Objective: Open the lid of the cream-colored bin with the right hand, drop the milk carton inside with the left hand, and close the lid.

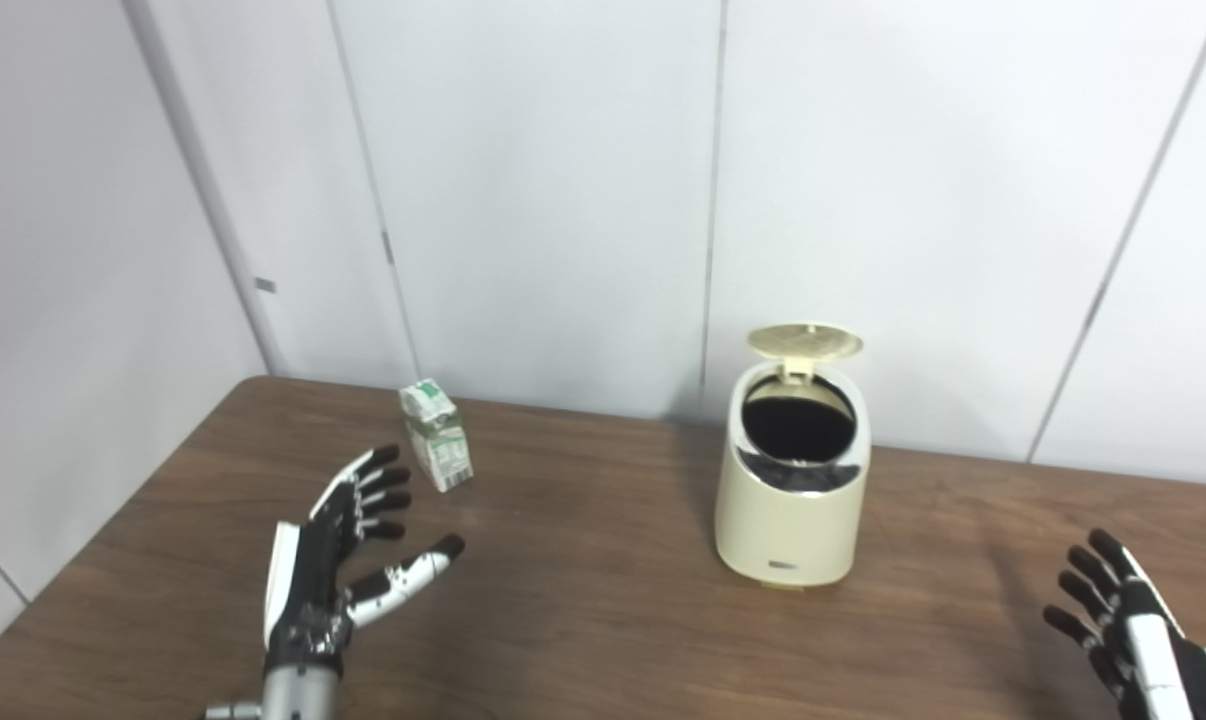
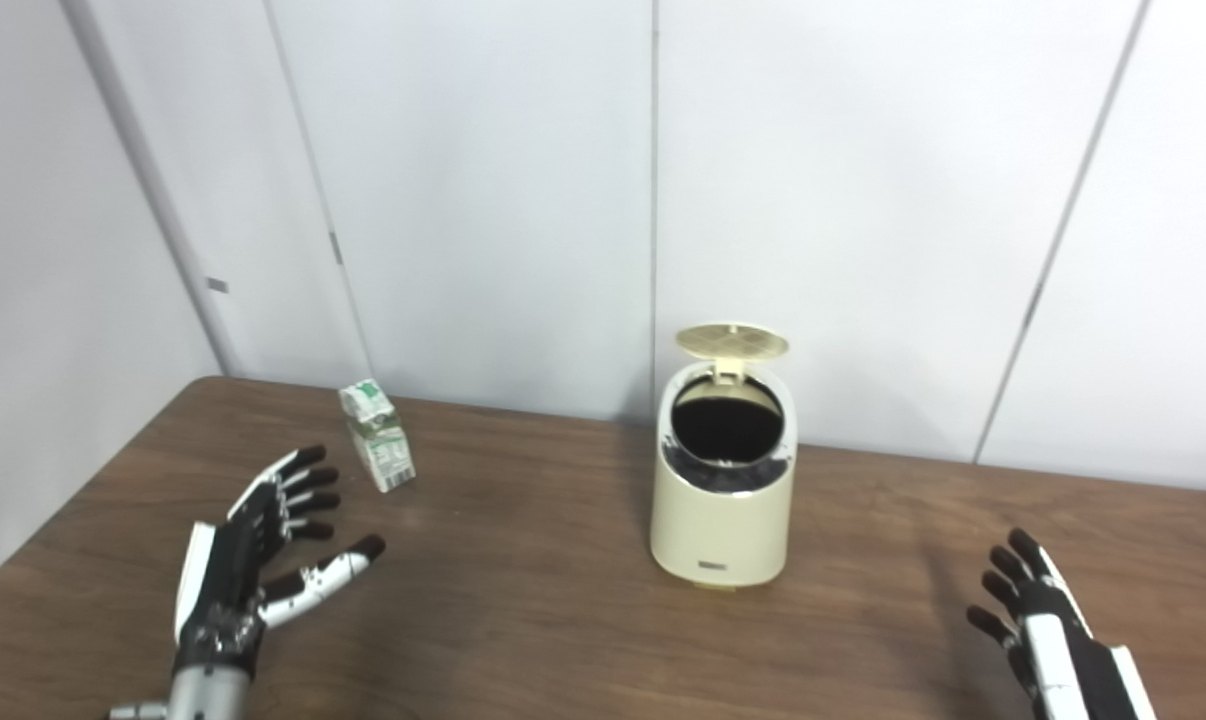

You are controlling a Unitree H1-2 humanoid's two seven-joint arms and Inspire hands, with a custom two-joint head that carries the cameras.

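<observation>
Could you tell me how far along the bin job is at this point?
Done: the cream-colored bin has its lid standing open. In hand: nothing; the left hand is open just short of the milk carton upright on the table, the right hand open and clear. Left: grasp, drop in, close.

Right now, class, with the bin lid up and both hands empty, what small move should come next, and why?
Probably the left hand should reach forward and close on the milk carton: the bin lid already stands open, and the carton stands untouched just beyond the open fingers.
</observation>
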